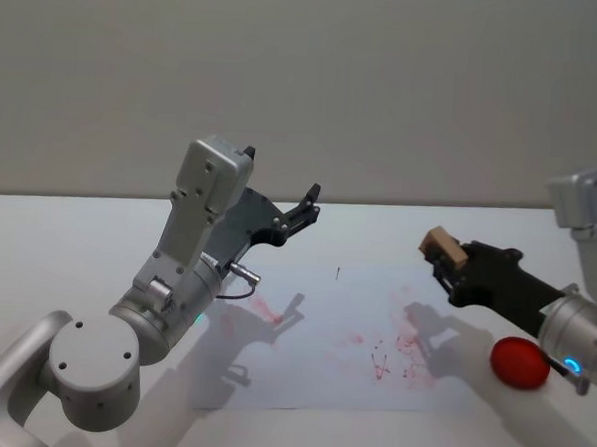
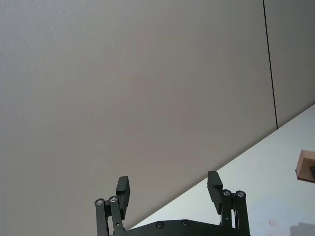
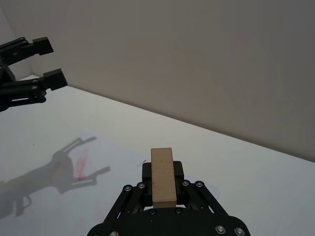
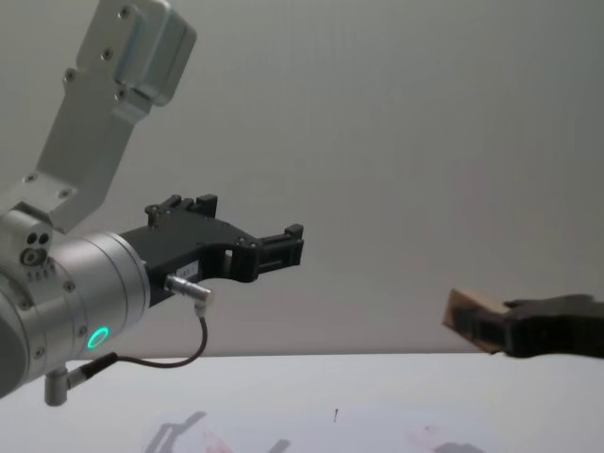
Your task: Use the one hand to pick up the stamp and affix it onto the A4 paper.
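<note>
Aloft, right gripper (image 1: 445,259) level around the stamp (image 1: 443,247); left gripper (image 1: 314,201) high, agape.

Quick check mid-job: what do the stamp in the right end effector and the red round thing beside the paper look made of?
The stamp: likely bare wood, pale tan, matte, flat faces with square edges. The red round thing: smooth, uniformly red, perhaps plastic or rubber; the look leaves it open.

It looks like a robotics lab setup: a plain white desk (image 1: 68,231) stands against a blank grey wall (image 1: 406,89) with one dark seam (image 2: 269,64).
</note>
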